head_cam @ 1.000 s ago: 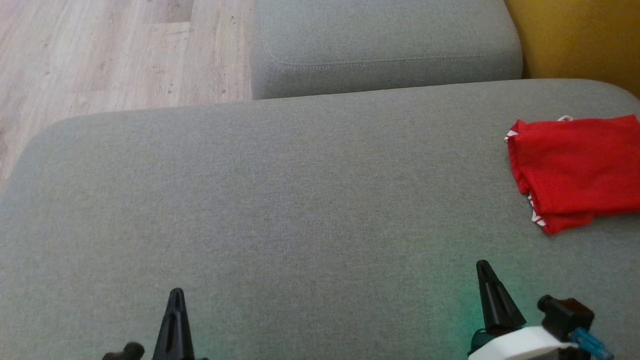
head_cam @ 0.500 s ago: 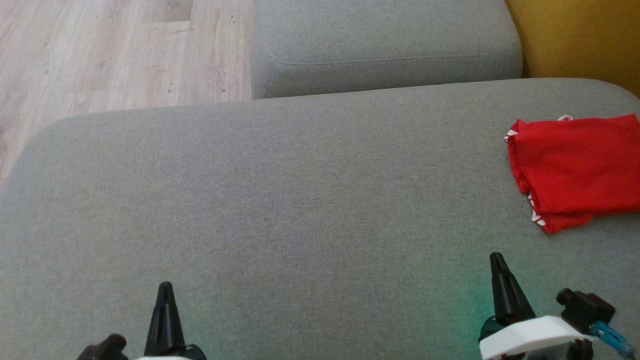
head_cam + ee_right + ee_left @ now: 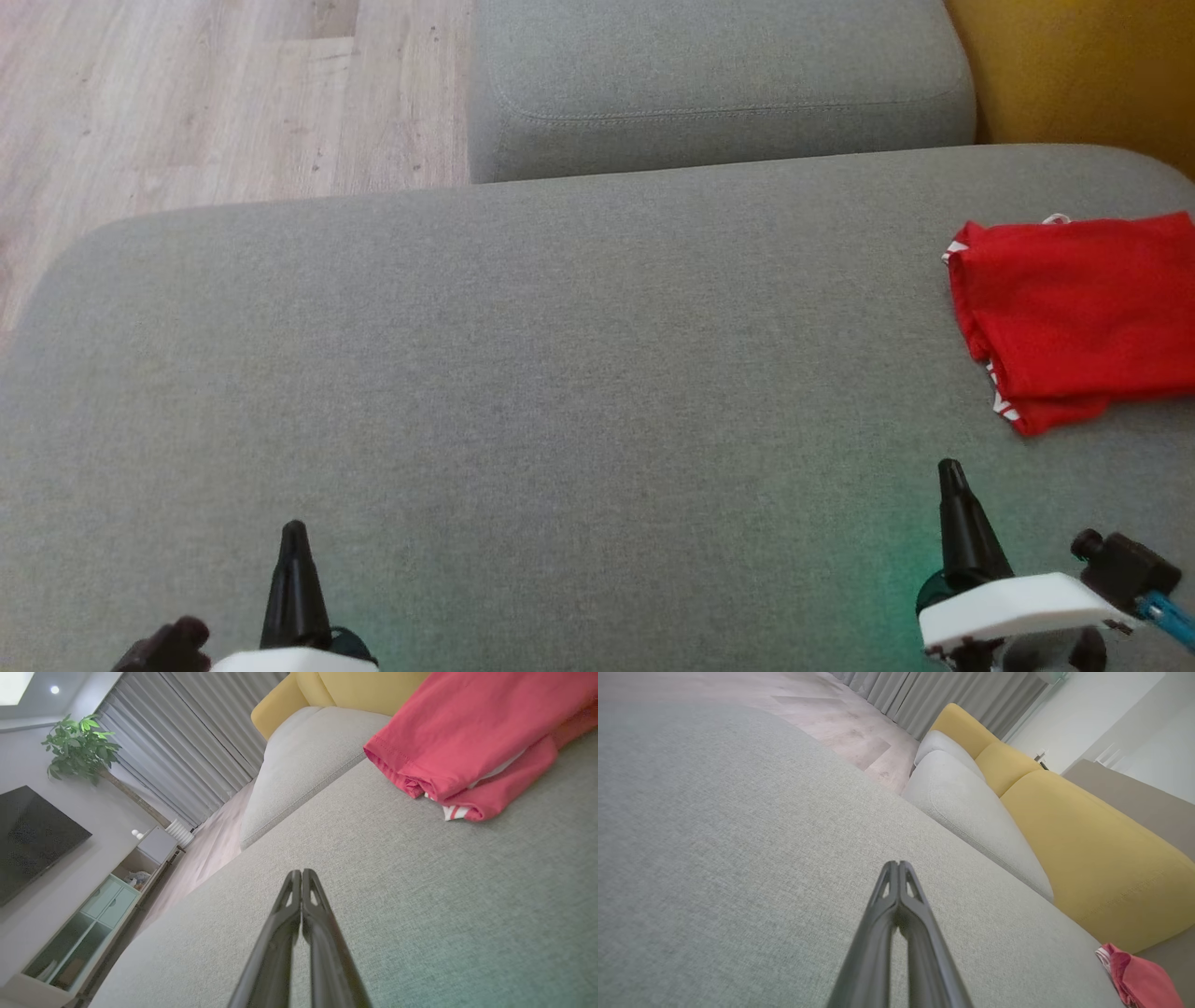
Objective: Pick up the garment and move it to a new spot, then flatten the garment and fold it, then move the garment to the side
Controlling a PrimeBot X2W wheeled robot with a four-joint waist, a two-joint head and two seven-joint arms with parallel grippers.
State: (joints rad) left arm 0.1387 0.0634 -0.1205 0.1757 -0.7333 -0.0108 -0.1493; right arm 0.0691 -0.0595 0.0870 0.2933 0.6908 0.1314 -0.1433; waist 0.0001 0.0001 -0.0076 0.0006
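Garment (image 3: 1074, 317) ahead-right of right jaws, well apart

You have soft, even light, and shadows are very weak. A faint green glow lies low on the wide grey woven-fabric seat cushion (image 3: 560, 373). The small round ceiling lamp (image 3: 55, 689) glares. Both wrist views bend at the edges, and the left one blurs at the top.

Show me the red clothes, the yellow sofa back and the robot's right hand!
Red folded cloth garment (image 3: 1074, 308): head view, middle of its top layer.
Yellow fabric sofa back (image 3: 1087, 858): left wrist view, middle of the cushion.
Right hand (image 3: 302, 873): right wrist view, between its shut fingertips.
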